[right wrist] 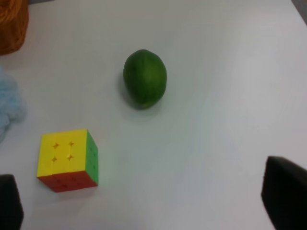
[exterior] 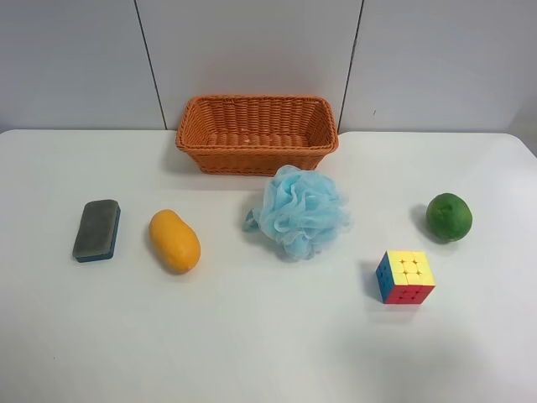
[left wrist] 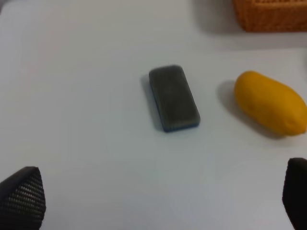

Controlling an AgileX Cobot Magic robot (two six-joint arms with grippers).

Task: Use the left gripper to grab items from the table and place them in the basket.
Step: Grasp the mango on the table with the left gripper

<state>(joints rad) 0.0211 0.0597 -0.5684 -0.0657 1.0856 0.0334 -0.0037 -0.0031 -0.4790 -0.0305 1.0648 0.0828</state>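
On the white table point(exterior: 252, 336) lie a grey-blue sponge block point(exterior: 96, 229), an orange-yellow mango point(exterior: 174, 240), a light blue mesh puff point(exterior: 300, 211), a colourful puzzle cube point(exterior: 405, 276) and a green round fruit point(exterior: 449, 217). The orange wicker basket point(exterior: 257, 133) stands behind them and looks empty. No arm shows in the exterior high view. The left gripper point(left wrist: 158, 203) is open above the table, with the sponge point(left wrist: 173, 97) and mango point(left wrist: 271, 102) beyond its fingertips point(left wrist: 24, 196). The right gripper point(right wrist: 148, 201) is open, with the cube point(right wrist: 68, 159) and green fruit point(right wrist: 145, 78) beyond it.
A grey panelled wall rises behind the table. The basket's corner shows in the left wrist view point(left wrist: 271, 14) and in the right wrist view point(right wrist: 12, 24). The puff's edge point(right wrist: 9, 108) shows beside the cube in the right wrist view.
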